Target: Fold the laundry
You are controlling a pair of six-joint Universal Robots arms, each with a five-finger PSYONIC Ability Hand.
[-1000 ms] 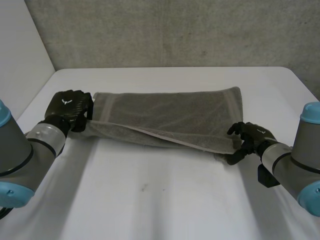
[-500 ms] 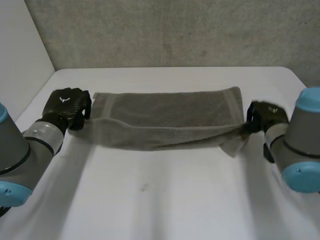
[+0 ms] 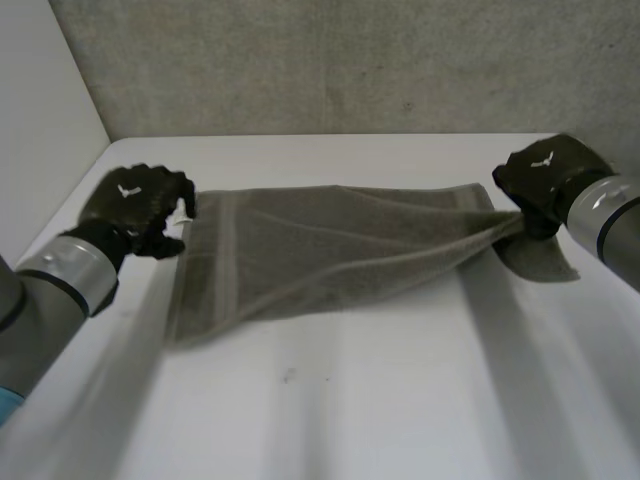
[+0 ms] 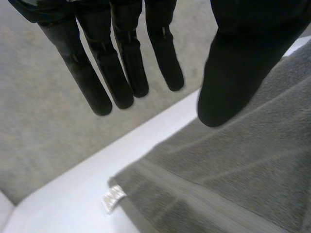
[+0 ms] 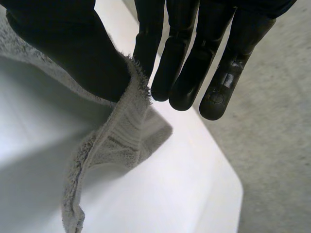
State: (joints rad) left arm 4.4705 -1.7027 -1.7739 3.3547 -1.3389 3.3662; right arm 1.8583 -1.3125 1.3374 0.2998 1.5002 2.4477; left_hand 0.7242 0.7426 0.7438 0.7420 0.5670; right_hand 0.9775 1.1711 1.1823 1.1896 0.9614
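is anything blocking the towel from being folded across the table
Nothing visible does. The right hand pinches one end of the towel, the left hand is at the other end, and nothing else lies on the table.

Towels: 1 grey terry-cloth towel (image 3: 330, 250) (w/ 1 small white tag (image 4: 112, 198))
Hands: 2, black – left hand (image 3: 135, 205), right hand (image 3: 545, 175)
Tables: 1 flat white table (image 3: 350, 400)
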